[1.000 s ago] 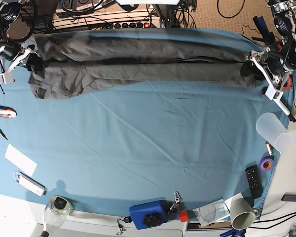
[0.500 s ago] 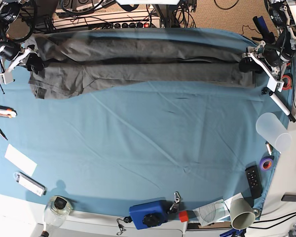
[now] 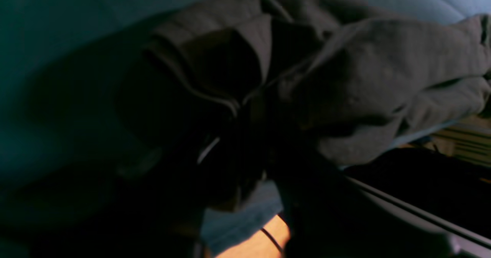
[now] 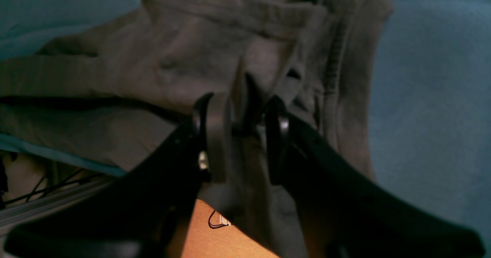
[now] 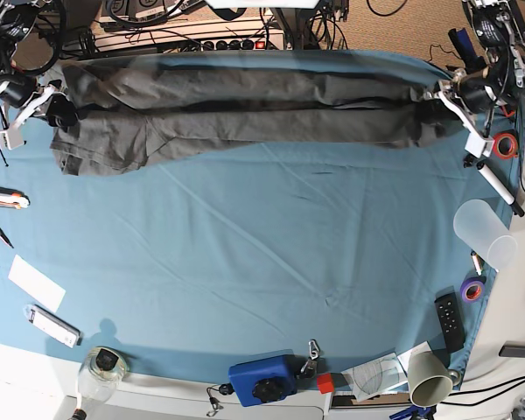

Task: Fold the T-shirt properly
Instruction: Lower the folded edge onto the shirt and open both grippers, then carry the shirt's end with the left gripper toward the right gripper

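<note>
- My right gripper [image 4: 238, 114] is pinching a bunched fold of the T-shirt [image 4: 215, 54]; in the right wrist view I see both black fingers [image 4: 278, 135] pressed against a ridge of grey cloth standing up between them.
- In the base view that gripper [image 5: 59, 112] sits at the shirt's end near the far corner of the table, on the view's left.
- My left gripper [image 5: 436, 103] is at the opposite end of the shirt, on the view's right in the base view. Its wrist view is dark and blurred, so I cannot tell how the jaws stand or whether they hold cloth; I only see crumpled grey fabric [image 3: 364, 81] close over the lens.
- The T-shirt [image 5: 245, 114] lies stretched into a long, narrow band along the far edge of the table, running from one gripper to the other, with lengthwise folds and a wider flap hanging toward me at the right gripper's end.
- Under it is the blue table cloth [image 5: 271, 262], lightly creased, with a wide bare stretch on the near side.
- Along the near edge I see a blue box [image 5: 262, 378] and a jar [image 5: 105, 366]; on the view's right stand a frosted cup [image 5: 484, 232], a roll of purple tape [image 5: 472, 290] and a black remote [image 5: 450, 320].
- On the view's left lie a white card [image 5: 36, 282] and red-handled pliers [image 5: 2, 201].
</note>
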You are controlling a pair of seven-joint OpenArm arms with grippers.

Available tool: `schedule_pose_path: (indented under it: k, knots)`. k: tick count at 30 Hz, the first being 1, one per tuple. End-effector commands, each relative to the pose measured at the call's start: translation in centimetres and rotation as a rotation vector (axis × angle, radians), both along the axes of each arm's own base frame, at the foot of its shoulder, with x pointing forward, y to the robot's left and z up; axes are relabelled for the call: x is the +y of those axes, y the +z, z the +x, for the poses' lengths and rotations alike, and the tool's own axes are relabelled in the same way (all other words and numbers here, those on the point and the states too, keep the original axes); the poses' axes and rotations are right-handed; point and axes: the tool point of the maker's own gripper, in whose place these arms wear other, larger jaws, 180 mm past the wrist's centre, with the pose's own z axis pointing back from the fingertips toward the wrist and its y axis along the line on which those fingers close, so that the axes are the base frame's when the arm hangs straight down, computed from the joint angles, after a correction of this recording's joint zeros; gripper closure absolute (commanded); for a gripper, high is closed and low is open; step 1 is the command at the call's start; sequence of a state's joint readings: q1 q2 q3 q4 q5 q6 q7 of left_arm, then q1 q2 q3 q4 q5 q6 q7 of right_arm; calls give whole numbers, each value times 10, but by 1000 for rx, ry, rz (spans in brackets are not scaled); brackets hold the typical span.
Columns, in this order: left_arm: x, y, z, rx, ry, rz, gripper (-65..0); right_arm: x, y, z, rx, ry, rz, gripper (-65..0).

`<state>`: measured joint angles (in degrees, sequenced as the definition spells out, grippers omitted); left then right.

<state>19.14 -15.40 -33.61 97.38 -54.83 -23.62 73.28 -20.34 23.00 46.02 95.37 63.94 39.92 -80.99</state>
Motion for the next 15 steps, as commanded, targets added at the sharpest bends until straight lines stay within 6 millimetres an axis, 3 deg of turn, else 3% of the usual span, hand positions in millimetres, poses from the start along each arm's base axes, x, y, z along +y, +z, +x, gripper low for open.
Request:
schedule_pose_path:
  k: [1, 7, 11, 15]
  knots:
    - [2, -5, -16, 75, -55, 49, 0, -5, 14, 8, -45, 8, -21, -159]
    - [6, 49, 15, -158, -103, 158, 0, -5, 15, 8, -48, 8, -21, -159]
    - [-15, 90, 28, -335, -202, 173, 0, -5, 15, 9, -51, 8, -21, -159]
    - [-38, 119, 30, -449, -262, 144, 0, -5, 15, 9, -50, 8, -21, -159]
